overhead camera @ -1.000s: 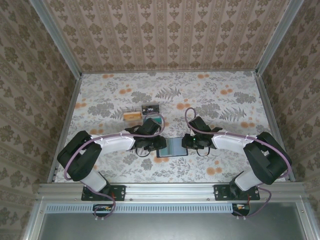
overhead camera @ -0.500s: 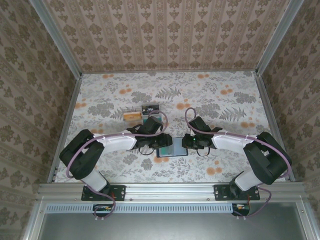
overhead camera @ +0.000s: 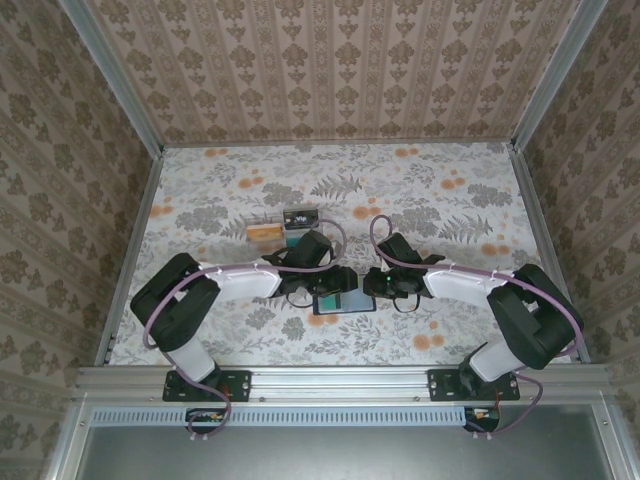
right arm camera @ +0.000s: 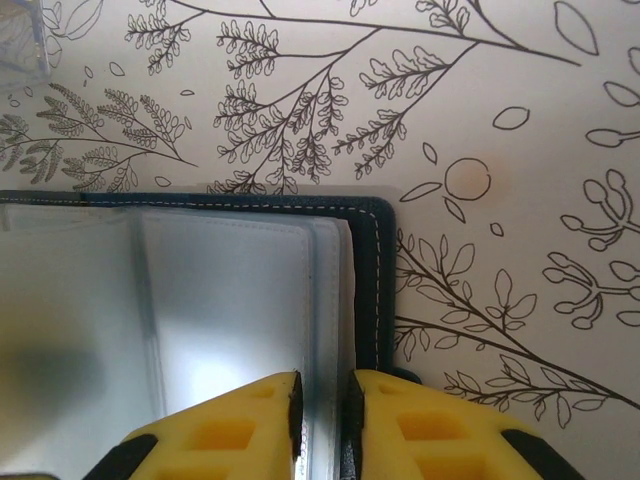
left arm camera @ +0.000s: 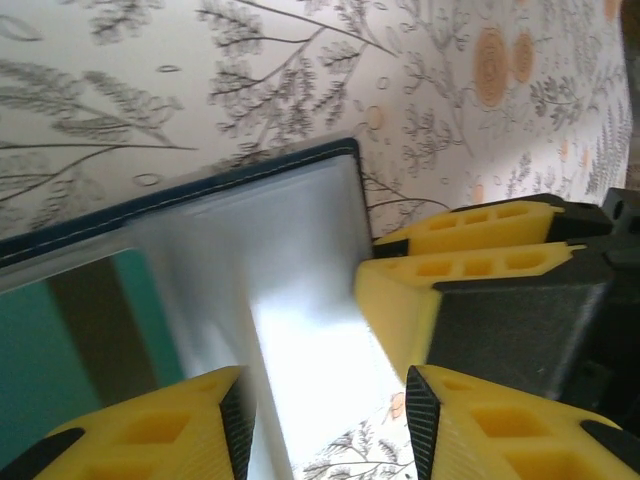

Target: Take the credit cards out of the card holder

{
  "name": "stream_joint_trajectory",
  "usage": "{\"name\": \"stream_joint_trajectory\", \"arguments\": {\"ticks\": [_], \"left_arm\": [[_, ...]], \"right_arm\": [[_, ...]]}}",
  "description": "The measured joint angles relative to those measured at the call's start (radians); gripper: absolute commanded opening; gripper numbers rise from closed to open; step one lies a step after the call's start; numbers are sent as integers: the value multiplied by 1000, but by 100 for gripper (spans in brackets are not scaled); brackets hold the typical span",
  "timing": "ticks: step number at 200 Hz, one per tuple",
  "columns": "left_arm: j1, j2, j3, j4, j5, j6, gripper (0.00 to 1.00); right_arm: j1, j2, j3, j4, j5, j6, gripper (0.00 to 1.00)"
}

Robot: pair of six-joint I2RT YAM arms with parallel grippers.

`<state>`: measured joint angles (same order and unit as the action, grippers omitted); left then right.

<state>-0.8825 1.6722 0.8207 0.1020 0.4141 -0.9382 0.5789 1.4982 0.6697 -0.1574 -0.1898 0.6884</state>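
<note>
so you're clamping the right edge of the navy folding card holder (right arm camera: 250,290) in the right gripper (right arm camera: 320,410); the half-open left gripper (left arm camera: 325,420) is hovering empty over its sleeved teal plastic card (left arm camera: 40,340), likely thin and slick: pinch its edge.

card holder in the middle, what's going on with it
Two robot arms are working on the card holder, which lies open on the table. The right gripper is shut on its right edge, pinning it down. The left gripper hovers with jaws apart over the clear sleeves, where a teal card sits in a pocket, not yet taken out.
</note>
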Motion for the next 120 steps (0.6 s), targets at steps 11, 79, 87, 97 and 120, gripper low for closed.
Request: {"name": "stream_joint_trajectory", "arguments": {"ticks": [11, 79, 87, 97, 120], "left_arm": [[-2, 6, 13, 4, 10, 3, 46], [-14, 42, 68, 11, 43, 21, 46], [-17, 50, 73, 11, 47, 23, 46], [-21, 54, 77, 9, 51, 26, 46], [-22, 53, 79, 3, 48, 31, 46]], "right_arm": [[-2, -14, -6, -7, 8, 1, 25], [-85, -220, -45, -58, 45, 0, 28], [-91, -235, -45, -61, 45, 0, 28], [-95, -249, -45, -66, 46, 0, 28], [-98, -265, -45, -72, 43, -3, 29]]}}
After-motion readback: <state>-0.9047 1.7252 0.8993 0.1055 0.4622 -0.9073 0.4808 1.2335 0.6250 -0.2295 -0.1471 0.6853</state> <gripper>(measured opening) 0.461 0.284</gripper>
